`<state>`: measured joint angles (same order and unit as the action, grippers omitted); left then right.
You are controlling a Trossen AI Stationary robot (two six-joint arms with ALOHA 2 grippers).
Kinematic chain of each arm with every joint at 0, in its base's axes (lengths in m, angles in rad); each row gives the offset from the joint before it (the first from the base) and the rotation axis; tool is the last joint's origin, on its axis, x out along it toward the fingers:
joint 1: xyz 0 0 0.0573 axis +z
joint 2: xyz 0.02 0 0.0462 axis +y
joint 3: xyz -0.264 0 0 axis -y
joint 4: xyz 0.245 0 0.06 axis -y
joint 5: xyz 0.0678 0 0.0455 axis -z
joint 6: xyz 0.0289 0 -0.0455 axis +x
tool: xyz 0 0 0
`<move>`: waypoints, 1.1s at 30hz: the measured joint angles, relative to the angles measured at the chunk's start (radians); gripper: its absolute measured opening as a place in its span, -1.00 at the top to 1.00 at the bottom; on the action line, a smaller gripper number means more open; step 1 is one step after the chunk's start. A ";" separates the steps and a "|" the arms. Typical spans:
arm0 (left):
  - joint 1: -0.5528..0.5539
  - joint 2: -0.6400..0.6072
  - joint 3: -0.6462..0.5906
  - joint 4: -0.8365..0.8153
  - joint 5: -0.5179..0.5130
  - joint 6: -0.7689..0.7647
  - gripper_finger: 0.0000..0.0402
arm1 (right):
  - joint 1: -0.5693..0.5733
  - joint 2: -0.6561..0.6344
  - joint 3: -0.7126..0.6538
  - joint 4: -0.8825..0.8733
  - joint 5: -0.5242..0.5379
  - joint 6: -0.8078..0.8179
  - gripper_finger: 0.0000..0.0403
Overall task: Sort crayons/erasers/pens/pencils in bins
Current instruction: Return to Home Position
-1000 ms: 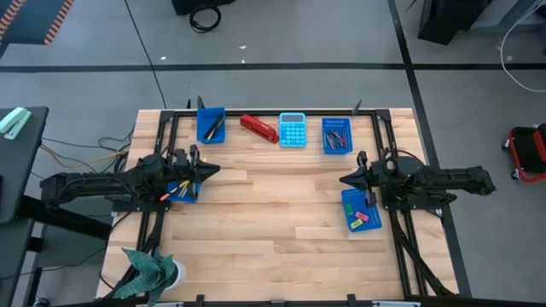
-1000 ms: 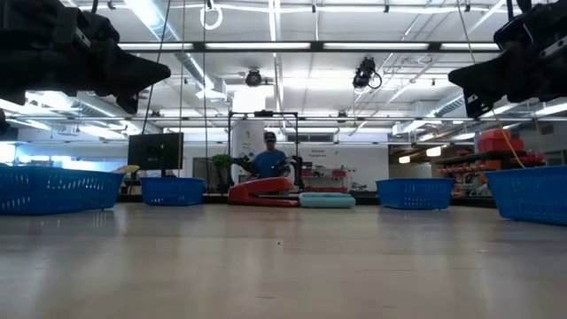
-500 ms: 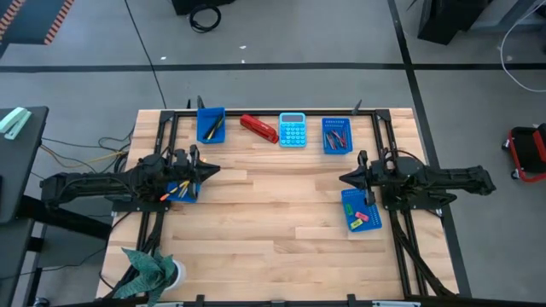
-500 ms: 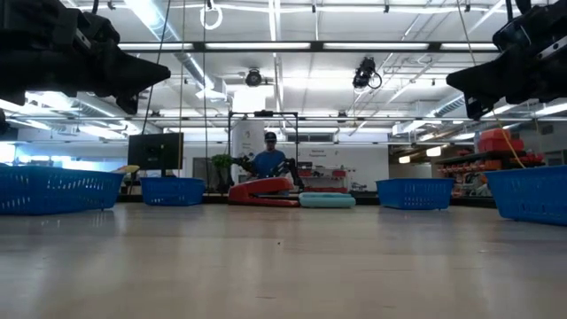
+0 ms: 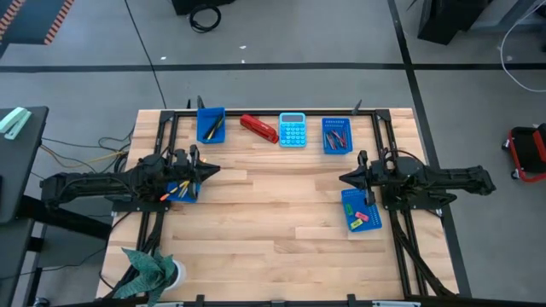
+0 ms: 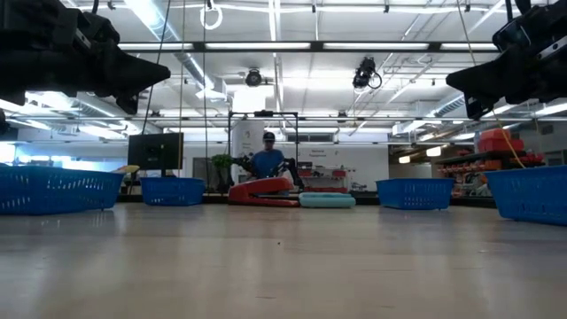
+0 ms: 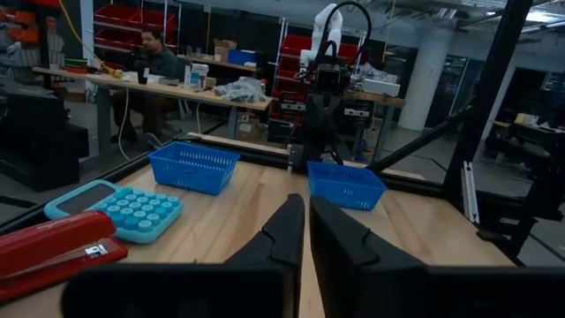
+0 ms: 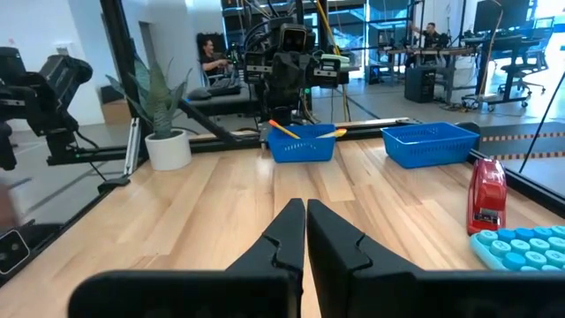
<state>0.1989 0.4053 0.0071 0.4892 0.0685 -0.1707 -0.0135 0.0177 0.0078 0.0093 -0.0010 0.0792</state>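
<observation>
Four blue bins stand on the wooden table. The far-left bin [image 5: 211, 124] holds dark pens and a yellow stick. The far-right bin [image 5: 336, 135] holds short red and grey crayons. The near-left bin [image 5: 182, 191], with orange pencils in it, lies partly under my left arm. The near-right bin [image 5: 361, 211] holds yellow, green and pink erasers. My left gripper [image 5: 213, 170] hangs level above the table by the near-left bin, shut and empty [image 7: 305, 205]. My right gripper [image 5: 344, 179] hangs level beside the eraser bin, shut and empty [image 8: 305, 208].
A red stapler [image 5: 258, 128] and a light-blue calculator [image 5: 293, 130] lie between the two far bins. A potted plant [image 5: 149, 271] stands at the near left corner. Black frame rails [image 5: 162, 145] run along the table's sides. Bare wood [image 5: 273, 205] spans the middle.
</observation>
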 joint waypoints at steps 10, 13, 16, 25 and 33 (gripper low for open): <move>0.000 0.000 0.000 0.000 0.000 0.000 0.81 | 0.000 0.000 0.000 0.000 0.000 0.000 0.88; 0.000 0.000 0.000 0.000 0.000 0.000 0.80 | 0.000 0.000 0.000 0.000 0.000 0.000 0.88; 0.000 0.000 0.000 0.000 0.000 0.000 0.80 | 0.000 0.000 0.000 0.000 0.000 0.000 0.88; 0.000 0.000 0.000 0.000 0.000 0.000 0.85 | 0.000 0.000 0.000 0.000 0.000 -0.001 0.88; 0.000 0.000 0.000 0.000 0.000 0.000 0.80 | 0.000 0.000 0.000 0.000 0.000 -0.001 0.88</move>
<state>0.1989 0.4053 0.0067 0.4891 0.0685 -0.1707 -0.0135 0.0177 0.0078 0.0090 -0.0010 0.0784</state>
